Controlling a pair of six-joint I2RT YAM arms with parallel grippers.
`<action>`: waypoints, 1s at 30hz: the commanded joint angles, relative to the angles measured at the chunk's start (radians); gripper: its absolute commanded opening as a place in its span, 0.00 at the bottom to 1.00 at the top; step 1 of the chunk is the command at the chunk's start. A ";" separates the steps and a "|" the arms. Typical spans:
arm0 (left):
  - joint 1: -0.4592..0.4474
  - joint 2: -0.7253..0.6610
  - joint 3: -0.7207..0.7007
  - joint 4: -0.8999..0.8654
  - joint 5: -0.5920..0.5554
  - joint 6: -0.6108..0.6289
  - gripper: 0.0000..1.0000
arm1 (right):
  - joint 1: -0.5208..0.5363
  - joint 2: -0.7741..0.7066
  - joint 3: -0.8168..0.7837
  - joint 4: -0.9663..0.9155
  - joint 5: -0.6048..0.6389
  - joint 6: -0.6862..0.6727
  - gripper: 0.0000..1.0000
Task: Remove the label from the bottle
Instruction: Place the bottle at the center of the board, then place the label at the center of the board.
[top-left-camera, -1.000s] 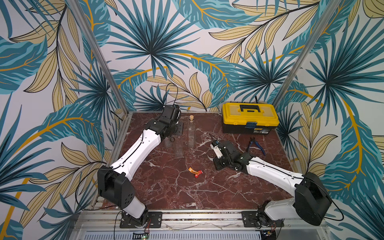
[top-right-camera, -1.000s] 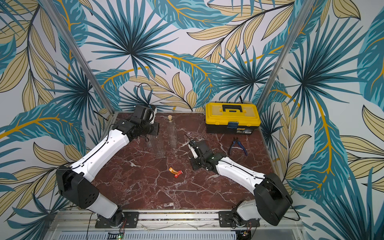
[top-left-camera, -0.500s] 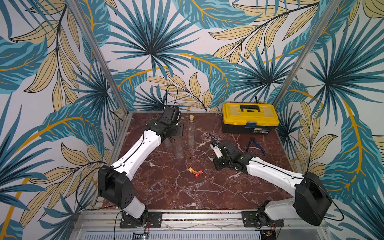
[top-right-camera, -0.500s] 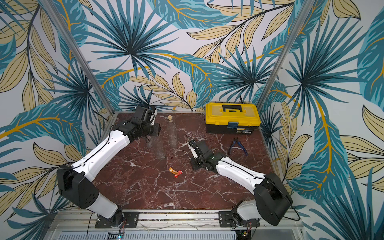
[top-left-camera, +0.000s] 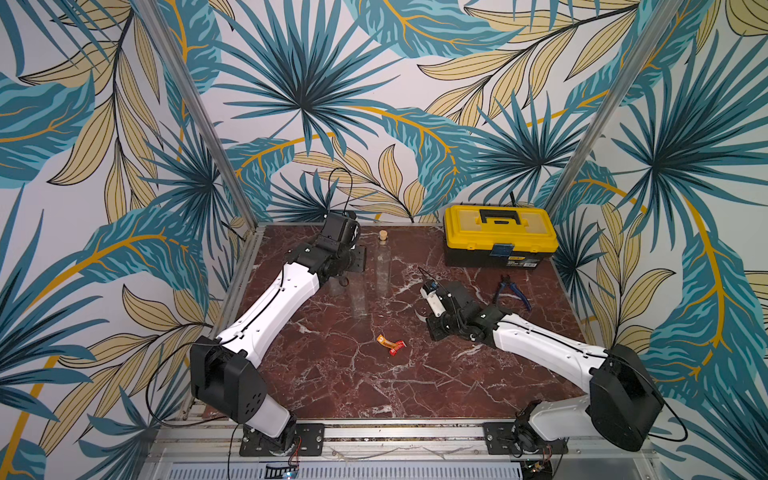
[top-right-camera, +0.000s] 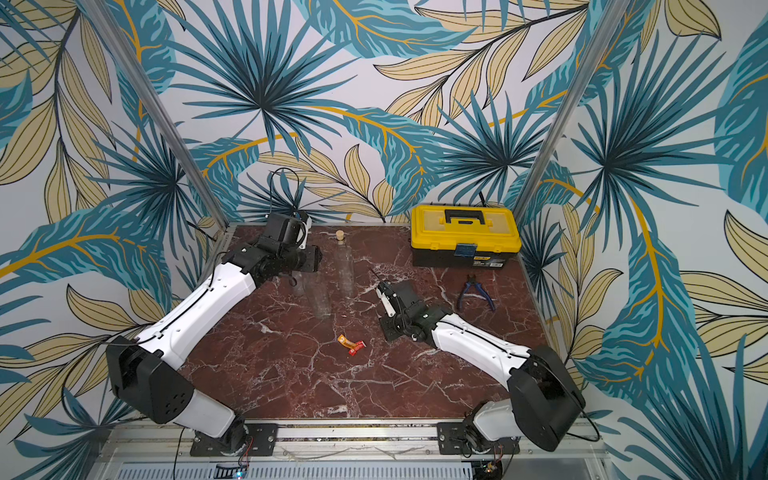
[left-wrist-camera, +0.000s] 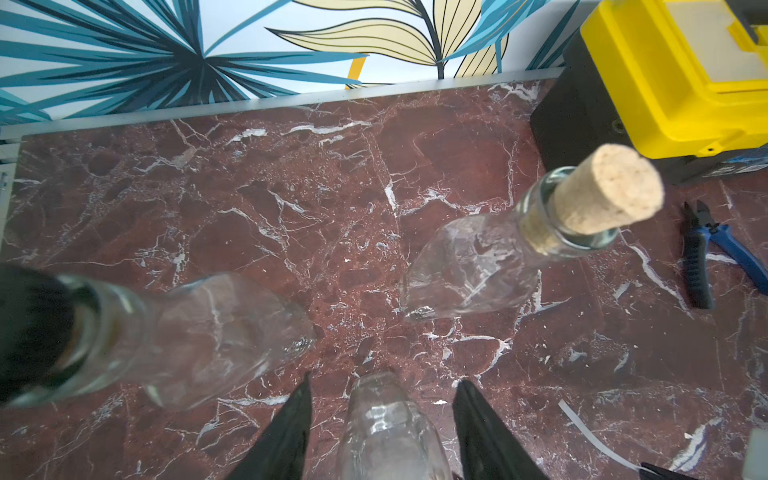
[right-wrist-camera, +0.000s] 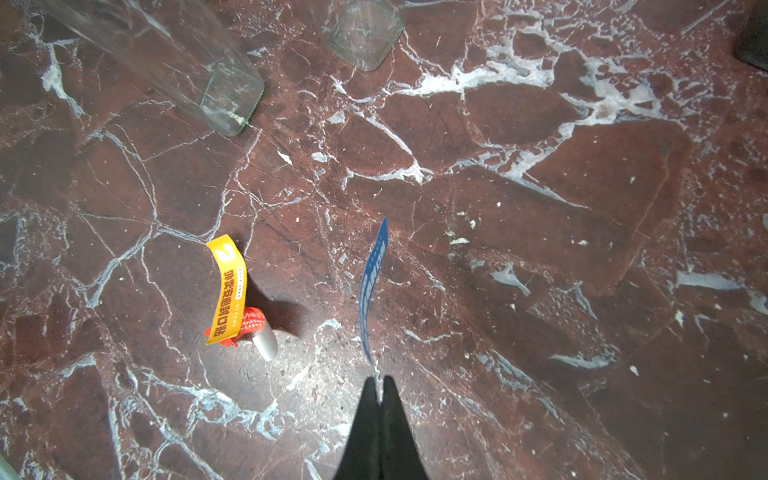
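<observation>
Left gripper (left-wrist-camera: 384, 380) is spread partway, its black fingers (left-wrist-camera: 286, 432) either side of a clear glass bottle (left-wrist-camera: 388, 424) at the bottom middle of the left wrist frame. There are gaps on both sides, so it isn't squeezing. Over on the other arm, the right gripper (right-wrist-camera: 379, 380) is pinched shut on the end of a thin blue printed strip (right-wrist-camera: 374, 282). The surface is a dark red marble-look tabletop (top-left-camera: 353, 374) with white veins, boxed in by teal-and-yellow palm-leaf wallpaper (top-left-camera: 291, 83) and aluminium corner posts (top-left-camera: 196, 112). A yellow-and-black toolbox (top-left-camera: 498, 232) sits at the table's upper right in both top views. The bottle's glass is plain and see-through, with the veins showing through it. A crumpled yellow-and-red label (top-left-camera: 390, 345) lies mid-table, well apart from it.
</observation>
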 joint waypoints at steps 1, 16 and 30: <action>0.005 -0.045 -0.001 0.016 -0.009 -0.010 0.56 | -0.002 0.011 0.006 0.006 -0.011 0.013 0.00; 0.006 -0.157 0.000 0.016 -0.017 -0.026 0.58 | -0.001 0.003 0.008 -0.012 -0.017 0.013 0.00; 0.005 -0.417 -0.151 -0.003 -0.059 -0.134 0.59 | 0.000 0.069 0.011 -0.084 -0.109 0.049 0.40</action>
